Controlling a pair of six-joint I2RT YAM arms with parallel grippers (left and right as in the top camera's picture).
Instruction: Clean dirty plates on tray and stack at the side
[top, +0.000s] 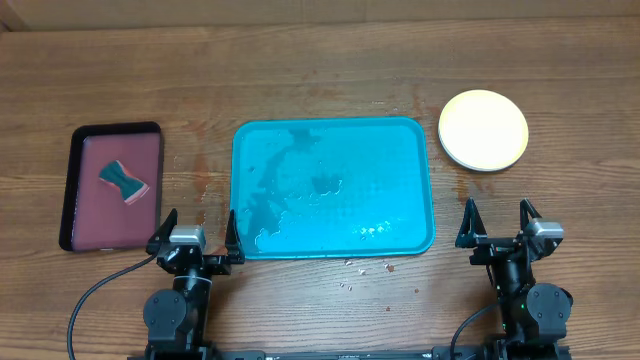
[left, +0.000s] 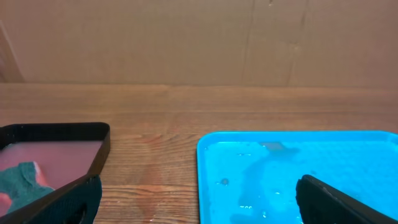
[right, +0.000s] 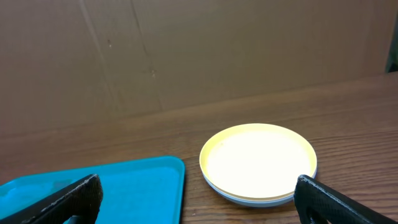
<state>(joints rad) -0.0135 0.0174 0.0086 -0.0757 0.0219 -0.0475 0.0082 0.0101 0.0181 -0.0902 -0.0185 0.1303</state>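
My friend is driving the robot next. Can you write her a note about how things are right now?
Left gripper: open, empty, near the teal tray's front left corner.
Right gripper: open, empty, in front of the plates.
Plates: stacked right of the teal tray, yellow one on top, looking clean.
Teal tray: no plates, only wet patches.
Sponge: in the maroon tray, far left.
Left to do: seemingly nothing.

Glossy wet plastic tray (top: 400, 150) on grained wooden table (top: 320, 70).
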